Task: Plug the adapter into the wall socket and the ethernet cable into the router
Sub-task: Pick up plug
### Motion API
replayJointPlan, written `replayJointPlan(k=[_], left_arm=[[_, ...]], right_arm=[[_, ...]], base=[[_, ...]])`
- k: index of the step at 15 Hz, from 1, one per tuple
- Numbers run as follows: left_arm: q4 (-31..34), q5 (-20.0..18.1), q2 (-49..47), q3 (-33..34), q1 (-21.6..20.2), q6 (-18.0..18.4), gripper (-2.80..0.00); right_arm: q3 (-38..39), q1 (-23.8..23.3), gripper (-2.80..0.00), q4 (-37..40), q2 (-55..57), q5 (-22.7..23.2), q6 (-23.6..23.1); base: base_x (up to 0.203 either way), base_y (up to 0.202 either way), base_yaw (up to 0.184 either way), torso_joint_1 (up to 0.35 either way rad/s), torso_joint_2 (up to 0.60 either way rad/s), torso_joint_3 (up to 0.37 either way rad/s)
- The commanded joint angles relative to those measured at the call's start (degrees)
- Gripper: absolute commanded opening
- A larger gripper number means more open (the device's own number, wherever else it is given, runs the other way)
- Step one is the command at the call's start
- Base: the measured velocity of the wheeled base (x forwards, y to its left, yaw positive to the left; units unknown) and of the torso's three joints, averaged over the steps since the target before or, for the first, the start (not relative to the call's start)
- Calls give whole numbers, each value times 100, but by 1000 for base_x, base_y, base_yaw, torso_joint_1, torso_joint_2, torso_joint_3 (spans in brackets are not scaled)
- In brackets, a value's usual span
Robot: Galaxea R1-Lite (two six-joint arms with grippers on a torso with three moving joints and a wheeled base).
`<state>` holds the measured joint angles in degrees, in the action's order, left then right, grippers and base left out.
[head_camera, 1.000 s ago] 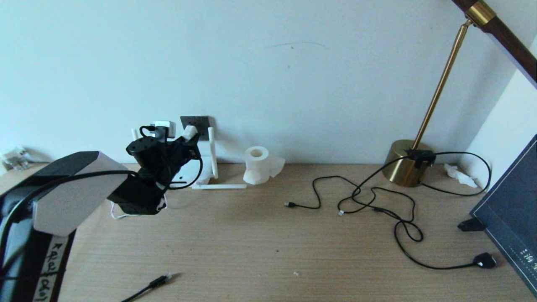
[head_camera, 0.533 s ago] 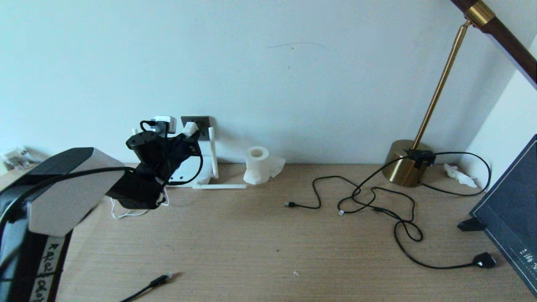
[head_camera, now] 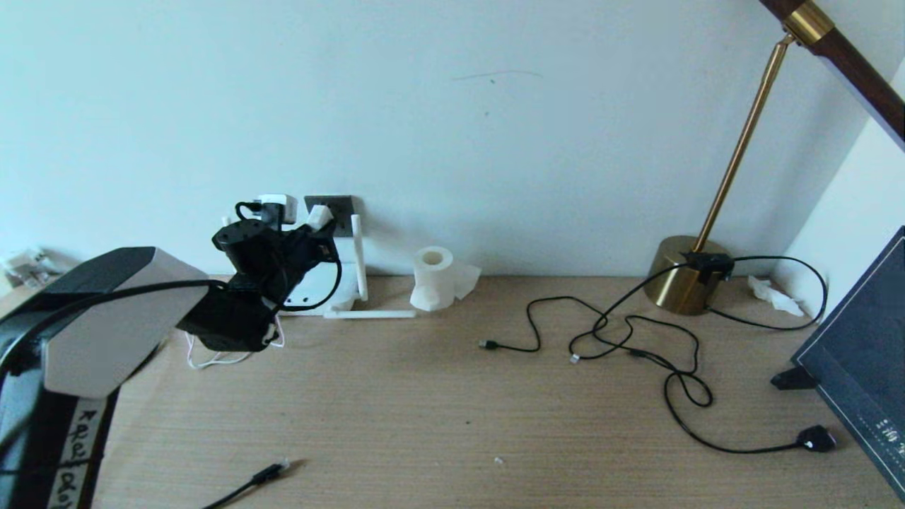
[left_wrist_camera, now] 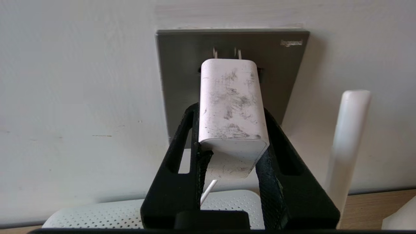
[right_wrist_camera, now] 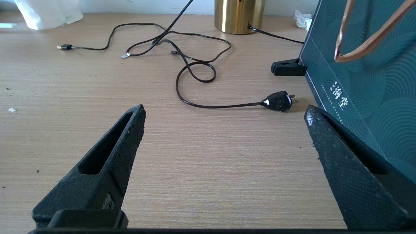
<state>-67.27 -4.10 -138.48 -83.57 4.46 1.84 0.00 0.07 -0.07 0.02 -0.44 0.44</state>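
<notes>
My left gripper (left_wrist_camera: 230, 109) is shut on the adapter (left_wrist_camera: 231, 104), a scuffed white block held up against the dark grey wall socket (left_wrist_camera: 182, 65). Its two metal prongs still show, with their tips at the plate. Whether they sit in holes I cannot tell. In the head view the adapter (head_camera: 319, 215) is at the wall socket (head_camera: 341, 206), above the white router (head_camera: 322, 286). The adapter's thin white cord (head_camera: 212, 359) trails onto the desk. The ethernet cable (head_camera: 272, 471) lies loose at the desk's front edge. My right gripper (right_wrist_camera: 224, 117) hangs open and empty over the desk.
A tissue roll (head_camera: 433, 277) stands right of the router. Thin black cables (head_camera: 636, 339) sprawl at centre right, and a chunky black plug (head_camera: 816, 440) lies near a dark teal bag (head_camera: 862, 353). A brass lamp base (head_camera: 689, 276) stands by the wall.
My left gripper has lifted the adapter a little and carried it closer to the wall socket. Over the last half second it has hardly moved.
</notes>
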Motion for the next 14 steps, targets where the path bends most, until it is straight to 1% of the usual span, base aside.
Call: replayJointPlan(k=[1, 5, 14], left_arm=[[13, -3, 91, 7, 2, 0, -280], [65, -3, 225, 280, 2, 0, -280], [399, -21, 277, 257, 28, 0, -280]], right_arm=[[4, 1, 0, -1, -2, 0, 0], [0, -7, 0, -1, -2, 0, 0], [0, 1, 0, -1, 6, 0, 0]], base=[[0, 0, 0, 0, 0, 0], [0, 0, 0, 0, 0, 0], [0, 0, 0, 0, 0, 0]])
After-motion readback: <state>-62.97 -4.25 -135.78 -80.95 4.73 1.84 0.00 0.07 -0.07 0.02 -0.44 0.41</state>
